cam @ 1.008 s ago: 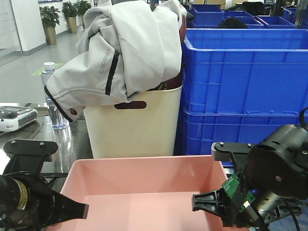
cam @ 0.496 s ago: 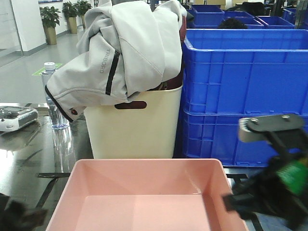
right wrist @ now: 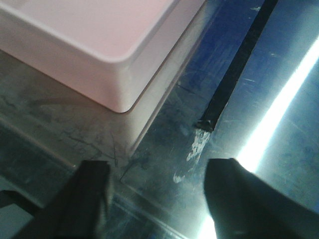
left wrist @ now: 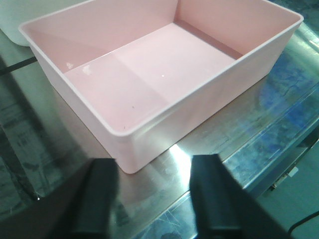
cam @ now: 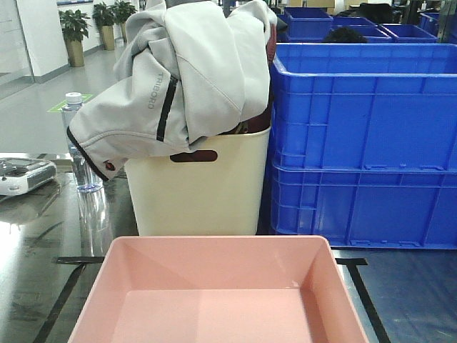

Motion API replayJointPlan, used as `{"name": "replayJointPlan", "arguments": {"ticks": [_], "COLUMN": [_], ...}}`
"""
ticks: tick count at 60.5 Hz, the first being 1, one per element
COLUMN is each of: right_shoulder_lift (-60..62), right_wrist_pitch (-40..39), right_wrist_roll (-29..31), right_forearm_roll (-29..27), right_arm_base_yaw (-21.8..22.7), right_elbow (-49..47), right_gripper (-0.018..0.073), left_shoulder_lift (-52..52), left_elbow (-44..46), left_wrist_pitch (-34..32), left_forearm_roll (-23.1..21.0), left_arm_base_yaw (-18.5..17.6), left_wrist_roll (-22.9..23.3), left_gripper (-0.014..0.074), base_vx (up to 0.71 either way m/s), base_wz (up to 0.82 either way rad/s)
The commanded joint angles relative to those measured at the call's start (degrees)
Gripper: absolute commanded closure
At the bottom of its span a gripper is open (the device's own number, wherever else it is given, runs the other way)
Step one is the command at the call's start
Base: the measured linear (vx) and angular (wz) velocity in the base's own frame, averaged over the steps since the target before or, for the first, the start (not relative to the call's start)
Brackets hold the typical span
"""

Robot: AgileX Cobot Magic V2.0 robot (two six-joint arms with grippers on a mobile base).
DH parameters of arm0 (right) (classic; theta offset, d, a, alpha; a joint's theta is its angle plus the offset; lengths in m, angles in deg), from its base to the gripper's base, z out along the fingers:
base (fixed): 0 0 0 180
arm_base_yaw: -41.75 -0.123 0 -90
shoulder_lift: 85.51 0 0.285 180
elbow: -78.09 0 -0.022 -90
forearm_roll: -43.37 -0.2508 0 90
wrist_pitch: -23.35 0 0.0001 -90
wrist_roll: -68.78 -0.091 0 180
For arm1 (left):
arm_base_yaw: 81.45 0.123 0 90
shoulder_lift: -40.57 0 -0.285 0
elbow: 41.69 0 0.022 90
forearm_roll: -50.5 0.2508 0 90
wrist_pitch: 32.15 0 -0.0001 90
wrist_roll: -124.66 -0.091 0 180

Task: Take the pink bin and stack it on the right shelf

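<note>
The pink bin (cam: 214,286) sits empty on the shiny steel shelf (cam: 36,236), inside black tape (cam: 364,304) lines. The front view's lower edge cuts off the bin's near end. Neither hand shows in this view.

In the left wrist view, the left hand (left wrist: 153,172) hovers just short of one bin (left wrist: 149,64) corner. Its two dark fingers (left wrist: 99,199) are spread apart with nothing between them, and only their tips are in frame. The shelf (left wrist: 249,129) throws back blue and white smears that are hard to read.

In the right wrist view, the right hand (right wrist: 159,169) is likewise released, its blurred fingers (right wrist: 229,199) wide apart over bare steel. Another corner of the bin (right wrist: 75,30) lies near, not touching. Most of the tub runs out of frame. A strip of tape (right wrist: 234,69) ends just beside a whitish scuff on the shelf (right wrist: 164,129), and strong glare washes out the right side.

Behind the bin stands a cream basket (cam: 207,193), its top buried under a grey jacket (cam: 186,78), so its contents cannot be seen. Blue crates (cam: 364,143) are stacked to its right, running off the edge. A clear bottle (cam: 78,157) stands partly hidden by the jacket.
</note>
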Motion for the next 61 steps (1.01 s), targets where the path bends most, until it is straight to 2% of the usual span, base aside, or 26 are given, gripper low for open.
{"name": "replayJointPlan", "arguments": {"ticks": [1,7,16,20,30,35,41,47,52,57,61], "right_shoulder_lift": [3.4,6.5,8.7,9.0,9.0,9.0,9.0,9.0,9.0,9.0,9.0], "right_wrist_pitch": [-3.8,-3.0,-1.9,-1.9,-1.9,-1.9,-1.9,-1.9,-1.9,-2.0,-1.9], "right_wrist_roll": [0.6,0.6,0.6,0.6,0.6,0.6,0.6,0.6,0.6,0.6,0.6], "right_forearm_roll": [0.3,0.6,0.6,0.6,0.6,0.7,0.6,0.6,0.6,0.6,0.6], "right_arm_base_yaw": [0.4,0.4,0.4,0.4,0.4,0.4,0.4,0.4,0.4,0.4,0.4], "right_elbow": [0.5,1.2,1.2,1.2,1.2,1.2,1.2,1.2,1.2,1.2,1.2], "right_gripper": [0.0262,0.0392,0.0533,0.0575,0.0573,0.0573,0.0571,0.0569,0.0568,0.0568,0.0568], "left_shoulder_lift": [1.7,2.4,2.4,2.4,4.3,7.5,11.9,17.4,22.6,24.5,23.2], "left_elbow": [-1.7,-3.7,-4.0,-4.0,-4.0,-4.7,-8.7,-15.7,-21.6,-25.8,-28.0], "left_wrist_pitch": [-6.9,-6.4,-5.4,-5.3,-5.0,-5.8,-9.4,-16.4,-23.2,-27.7,-29.6], "left_forearm_roll": [-1.1,-1.1,-1.1,-1.1,-0.8,-0.7,5.0,10.0,11.4,12.1,12.5], "left_arm_base_yaw": [-0.1,-0.1,-0.1,-0.1,0.5,4.2,10.2,17.2,22.2,25.5,26.7], "left_wrist_roll": [-0.1,-0.1,-0.1,-0.1,-0.1,-0.6,-1.8,-0.5,0.9,3.0,5.1], "left_gripper": [0.0363,0.0491,0.0605,0.0605,0.0604,0.0603,0.0602,0.06,0.06,0.06,0.06], "base_vx": [0.0,0.0,0.0,0.0,0.0,0.0,0.0,0.0,0.0,0.0,0.0], "base_wz": [0.0,0.0,0.0,0.0,0.0,0.0,0.0,0.0,0.0,0.0,0.0]}}
